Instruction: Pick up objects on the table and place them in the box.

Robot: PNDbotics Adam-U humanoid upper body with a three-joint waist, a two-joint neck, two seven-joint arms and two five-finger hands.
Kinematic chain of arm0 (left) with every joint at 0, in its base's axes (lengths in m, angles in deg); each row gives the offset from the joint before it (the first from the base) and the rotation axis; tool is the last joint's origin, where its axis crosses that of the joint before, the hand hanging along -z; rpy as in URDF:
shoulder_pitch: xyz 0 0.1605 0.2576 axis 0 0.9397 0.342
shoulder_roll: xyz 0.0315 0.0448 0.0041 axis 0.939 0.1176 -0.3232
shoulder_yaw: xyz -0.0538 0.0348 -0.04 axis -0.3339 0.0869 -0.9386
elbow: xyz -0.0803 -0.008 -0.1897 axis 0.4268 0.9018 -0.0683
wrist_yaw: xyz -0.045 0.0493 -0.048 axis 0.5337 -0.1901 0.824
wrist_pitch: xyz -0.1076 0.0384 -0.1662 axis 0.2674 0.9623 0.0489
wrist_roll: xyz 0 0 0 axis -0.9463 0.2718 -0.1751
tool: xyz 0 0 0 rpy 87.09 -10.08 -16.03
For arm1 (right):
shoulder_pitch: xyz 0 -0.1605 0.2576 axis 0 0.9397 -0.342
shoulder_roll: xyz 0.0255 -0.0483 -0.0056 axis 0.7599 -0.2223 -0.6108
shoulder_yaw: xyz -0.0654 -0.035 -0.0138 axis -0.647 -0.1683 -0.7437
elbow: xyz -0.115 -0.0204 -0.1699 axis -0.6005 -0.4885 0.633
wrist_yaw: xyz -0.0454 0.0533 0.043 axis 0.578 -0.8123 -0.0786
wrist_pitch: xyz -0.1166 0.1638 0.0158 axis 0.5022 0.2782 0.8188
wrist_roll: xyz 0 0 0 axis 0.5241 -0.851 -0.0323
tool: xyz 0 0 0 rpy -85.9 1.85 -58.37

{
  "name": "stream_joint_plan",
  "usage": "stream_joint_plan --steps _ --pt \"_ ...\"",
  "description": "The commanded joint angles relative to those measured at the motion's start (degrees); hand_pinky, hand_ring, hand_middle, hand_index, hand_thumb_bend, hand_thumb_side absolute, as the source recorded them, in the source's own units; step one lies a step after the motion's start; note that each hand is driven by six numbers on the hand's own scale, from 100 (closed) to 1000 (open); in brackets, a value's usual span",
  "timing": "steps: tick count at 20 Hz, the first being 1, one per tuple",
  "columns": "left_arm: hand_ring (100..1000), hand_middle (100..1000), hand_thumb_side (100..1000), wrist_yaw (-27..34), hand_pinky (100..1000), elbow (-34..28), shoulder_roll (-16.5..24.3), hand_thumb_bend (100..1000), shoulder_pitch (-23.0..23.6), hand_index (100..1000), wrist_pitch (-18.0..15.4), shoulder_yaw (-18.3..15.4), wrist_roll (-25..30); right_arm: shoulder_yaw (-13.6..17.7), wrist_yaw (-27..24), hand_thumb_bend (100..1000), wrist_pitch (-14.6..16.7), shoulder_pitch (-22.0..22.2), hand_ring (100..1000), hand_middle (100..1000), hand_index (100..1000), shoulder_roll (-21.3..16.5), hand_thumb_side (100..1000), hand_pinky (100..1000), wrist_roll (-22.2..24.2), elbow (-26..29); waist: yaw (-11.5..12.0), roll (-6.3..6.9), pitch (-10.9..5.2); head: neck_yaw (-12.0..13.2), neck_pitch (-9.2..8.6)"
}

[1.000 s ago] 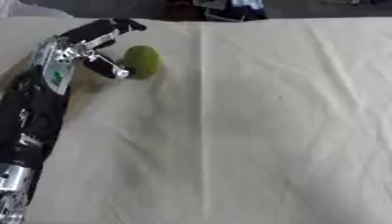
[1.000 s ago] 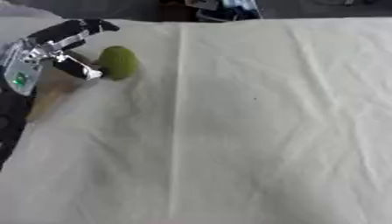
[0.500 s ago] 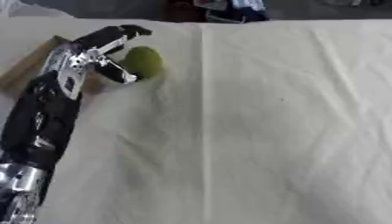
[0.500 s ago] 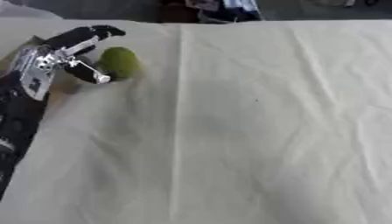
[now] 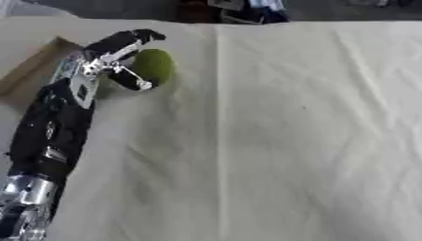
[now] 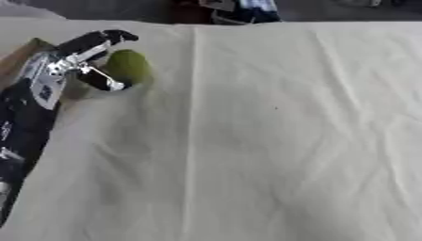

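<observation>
Left robot hand (image 5: pixel 103 63) cupping green fruit (image 5: pixel 155 67)

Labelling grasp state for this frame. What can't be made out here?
- Left hand: whether its fingers actually touch the green fruit is blurred in both views.
- Box: the arm covers most of it and the left edge cuts it off; its inside is unseen.
- Fruit: its left side is hidden behind the hand.
- Right hand: in no view.
- Clutter at the far edge: blurred, unidentifiable.

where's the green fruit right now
The green fruit sits on the cloth at the upper left of both views, between the fingers and thumb of the left hand, just right of the cardboard box.
</observation>
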Motion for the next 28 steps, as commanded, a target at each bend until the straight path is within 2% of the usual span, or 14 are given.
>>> stream_joint_plan --steps 1,8,12,14,16,20,21,24,28 --pt "899 867 100 -0.74 840 -0.51 0.50 445 -1.59 963 1.08 -0.52 1.91 -0.10 -0.49 100 0.12 -0.93 728 612 740 -0.53 452 728 0.24 0.93 -0.21 -0.07 -0.94 0.30 -0.62" --pt "869 841 100 -3.14 778 -0.52 0.56 440 -1.69 954 3.75 -1.02 4.37 -0.10 -0.65 100 0.17 -0.96 728 612 739 -0.43 453 728 0.27 0.94 -0.53 -0.10 -0.85 0.45 -0.89" --pt "820 801 100 -3.65 708 -0.31 0.58 417 -1.58 927 4.78 -1.19 4.68 -0.08 -0.69 100 0.20 -0.98 728 611 739 -0.44 452 728 0.28 0.95 -0.61 -0.11 -0.79 0.46 -0.92" --pt "766 750 100 -3.78 638 -0.20 0.60 388 -1.49 886 5.23 -1.15 4.84 -0.07 -0.70 100 0.20 -0.96 728 611 739 -0.45 453 728 0.27 0.94 -0.61 -0.09 -0.79 0.42 -0.87" --pt "742 725 100 -4.13 606 -0.23 0.66 371 -1.43 864 5.49 -1.03 4.86 -0.06 -0.72 100 0.20 -0.93 728 611 740 -0.45 453 728 0.27 0.94 -0.63 -0.08 -0.82 0.42 -0.84" --pt "686 662 100 -5.10 541 -0.67 0.67 280 -1.48 819 5.94 -0.99 3.84 -0.06 -0.77 100 0.20 -0.87 728 611 740 -0.42 452 728 0.25 0.95 -0.72 -0.07 -0.91 0.49 -0.90" --pt "668 641 100 -5.24 518 -0.75 0.63 209 -1.50 804 6.06 -1.03 3.43 -0.09 -0.79 100 0.21 -0.86 728 611 740 -0.38 452 728 0.28 0.96 -0.74 -0.07 -0.94 0.51 -0.90" --pt "663 637 100 -4.70 499 -0.80 0.58 120 -1.48 799 6.66 -1.24 2.05 -0.12 -0.82 100 0.21 -0.83 728 611 740 -0.35 452 728 0.34 0.98 -0.74 -0.05 -1.01 0.52 -0.84" --pt "601 585 105 -3.11 418 -0.71 0.65 100 -1.39 755 7.19 -0.99 0.86 -0.14 -0.83 100 0.20 -0.81 728 611 740 -0.37 452 728 0.35 1.00 -0.68 -0.03 -1.07 0.44 -0.74"
